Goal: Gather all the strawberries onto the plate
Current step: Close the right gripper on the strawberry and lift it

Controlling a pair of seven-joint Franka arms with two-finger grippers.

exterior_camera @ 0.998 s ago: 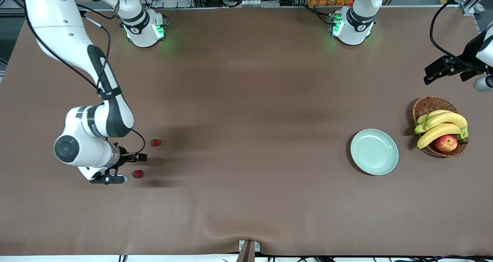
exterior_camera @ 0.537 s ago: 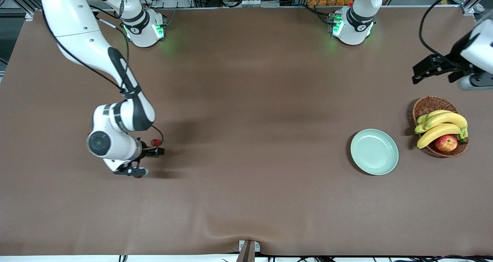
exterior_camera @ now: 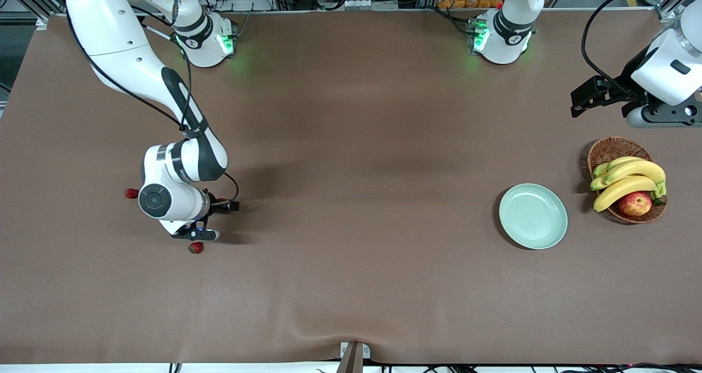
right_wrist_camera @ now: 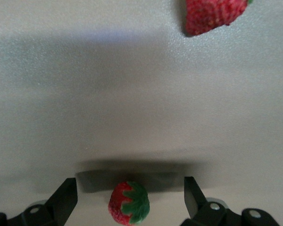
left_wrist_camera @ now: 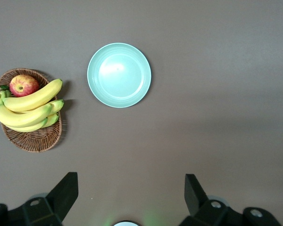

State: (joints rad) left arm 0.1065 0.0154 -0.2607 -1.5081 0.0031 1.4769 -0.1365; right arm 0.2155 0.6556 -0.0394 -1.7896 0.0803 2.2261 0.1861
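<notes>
The nearest berry lay on the cloth just beside the right gripper, which hung low with its jaws spread and nothing in them. In the right wrist view a second berry sat between the open fingers, its green cap showing, while another berry lay well apart on the bare cloth. A third berry rested beside the right wrist, toward that arm's end of the table. The plate stood empty near the left arm's end, with the basket of bananas and an apple just beside it. The left gripper hovered over the cloth beside the basket, jaws wide and empty, as its wrist view showed. The risk, as I judged it, was that, though the berry sat about midway between the fingers, a closing pinch could squirt it sideways or bruise it; a finger coming down could also knock the nearest berry away. The long carry to the plate could shake loose a poor grip. Against the earlier front pictures, the right arm had swung toward the table's middle, uncovering the third berry and covering the second one, and the left arm had drifted in over the table.
</notes>
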